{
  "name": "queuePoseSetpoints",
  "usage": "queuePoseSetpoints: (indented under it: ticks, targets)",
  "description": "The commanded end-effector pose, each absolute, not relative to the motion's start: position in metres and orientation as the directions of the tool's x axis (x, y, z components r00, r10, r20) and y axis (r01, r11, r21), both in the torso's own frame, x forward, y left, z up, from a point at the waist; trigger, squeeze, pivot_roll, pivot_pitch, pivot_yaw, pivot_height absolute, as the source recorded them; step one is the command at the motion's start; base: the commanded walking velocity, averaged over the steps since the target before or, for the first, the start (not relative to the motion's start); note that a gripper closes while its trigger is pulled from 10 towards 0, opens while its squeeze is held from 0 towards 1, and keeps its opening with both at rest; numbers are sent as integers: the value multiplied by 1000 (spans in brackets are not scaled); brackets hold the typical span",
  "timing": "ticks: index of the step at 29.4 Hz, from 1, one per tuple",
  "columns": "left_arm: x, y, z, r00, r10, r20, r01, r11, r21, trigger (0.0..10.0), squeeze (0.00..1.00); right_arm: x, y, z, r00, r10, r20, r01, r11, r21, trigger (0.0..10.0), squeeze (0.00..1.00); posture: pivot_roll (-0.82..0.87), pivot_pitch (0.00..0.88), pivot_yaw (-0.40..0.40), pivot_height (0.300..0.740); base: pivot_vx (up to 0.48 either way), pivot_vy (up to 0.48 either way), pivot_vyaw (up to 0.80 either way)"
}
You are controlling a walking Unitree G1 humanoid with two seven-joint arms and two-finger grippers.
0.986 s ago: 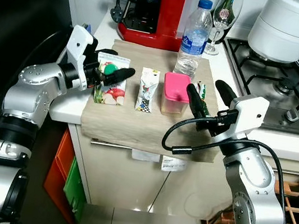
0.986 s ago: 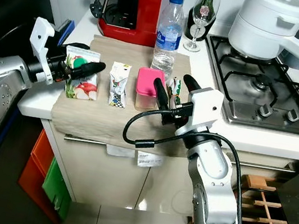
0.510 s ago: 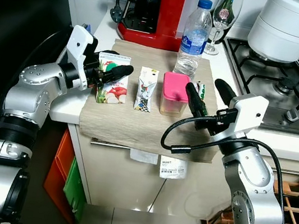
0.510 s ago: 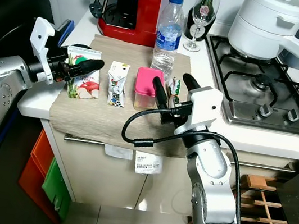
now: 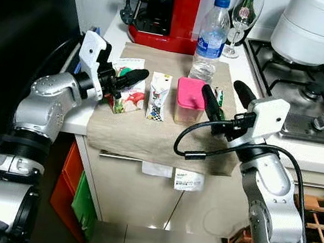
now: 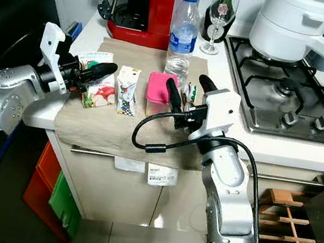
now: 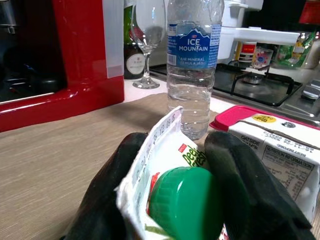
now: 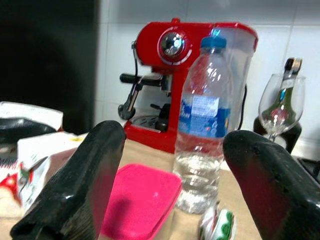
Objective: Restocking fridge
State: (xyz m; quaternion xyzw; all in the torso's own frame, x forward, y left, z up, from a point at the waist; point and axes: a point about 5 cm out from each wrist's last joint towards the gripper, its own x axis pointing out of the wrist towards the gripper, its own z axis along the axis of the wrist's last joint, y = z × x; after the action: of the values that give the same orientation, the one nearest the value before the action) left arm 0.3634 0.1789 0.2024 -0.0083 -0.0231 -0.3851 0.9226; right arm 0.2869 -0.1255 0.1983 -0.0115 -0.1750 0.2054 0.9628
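Observation:
A white juice carton with a green cap [image 5: 127, 89] is tilted over the left part of the beige cloth [image 5: 147, 136], and my left gripper [image 5: 133, 77] is shut on its top. In the left wrist view both black fingers [image 7: 107, 195] press the carton [image 7: 170, 165] beside the cap. A small carton with a rabbit print [image 5: 158, 96] and a pink-lidded tub [image 5: 189, 100] stand to its right. My right gripper [image 5: 222, 89] hovers open just right of the tub, holding nothing; its wrist view shows the tub [image 8: 145, 190] between the fingers.
A water bottle [image 5: 211, 40] stands on the back of the cloth; a red coffee machine [image 5: 167, 11] and a wine glass [image 5: 243, 14] stand behind the cloth. A white pot [image 5: 315, 32] sits on the gas hob at right. A small green-white packet [image 5: 218, 96] lies by the tub. A dark fridge front [image 5: 25, 13] is at left.
The left gripper has tipped the juice carton from upright to a slant and drawn it slightly rightward. The right gripper has stayed open near the tub.

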Motion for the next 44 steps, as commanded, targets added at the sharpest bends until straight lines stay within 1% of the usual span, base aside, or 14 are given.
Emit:
queuePoseSetpoints:
  ticks: [1,10,14,15,16,17,21,24,27,32,34,36,38,44]
  targets:
    - [363,177,201,697,-716,41,717,698,-6,0,0,289,-130,201,859,377,345,-369,925,-92,10000,0,-90,0,53,740,0,0,0]
    - [362,181,201,710,-703,43,703,711,11,0,0,288,-141,190,889,324,322,-326,944,-48,10000,0,-80,0,56,740,0,0,0]
    - [363,186,211,728,-683,59,678,730,84,0,0,293,-135,193,879,339,334,-342,938,-53,10000,0,-69,0,38,740,0,0,0]
    - [364,189,216,757,-651,61,641,757,129,2510,0,293,-135,194,878,343,335,-344,937,-57,10000,0,-67,0,33,740,0,0,0]
    - [364,189,216,757,-651,61,641,757,129,2510,0,293,-135,194,878,343,335,-344,937,-57,10000,0,-67,0,33,740,0,0,0]
    - [366,193,222,789,-611,73,593,787,170,10000,0,294,-135,195,877,345,336,-345,937,-60,10000,0,-66,0,27,740,0,0,0]
    - [368,200,246,834,-528,163,488,842,230,10000,0,295,-137,196,876,346,337,-345,936,-63,10000,0,-62,0,17,740,0,0,0]
    - [367,200,251,832,-523,185,483,847,225,10000,0,295,-137,196,875,346,338,-346,936,-63,10000,0,-62,0,17,740,0,0,0]
    - [360,192,279,804,-505,314,406,852,331,10000,0,297,-135,194,875,350,334,-350,935,-62,10000,0,-59,0,11,740,0,0,0]
    - [356,179,297,793,-465,392,288,855,432,10000,0,299,-135,194,879,334,340,-335,940,-56,10000,0,-54,0,9,740,0,0,0]
    - [356,177,299,799,-441,410,261,867,424,10000,0,300,-135,196,882,318,349,-321,946,-51,10000,0,-53,0,8,740,0,0,0]
    - [358,174,293,820,-351,451,234,926,296,10000,0,306,-137,200,897,227,380,-234,972,-27,10000,0,-48,0,9,740,0,0,0]
    - [360,172,288,836,-294,463,205,951,232,10000,0,309,-138,203,900,184,395,-202,979,5,10000,0,-48,0,9,740,0,0,0]
    - [352,165,285,826,-130,549,75,990,121,10000,0,310,-137,212,882,161,444,-178,984,-4,10000,0,-47,0,-2,740,0,0,0]
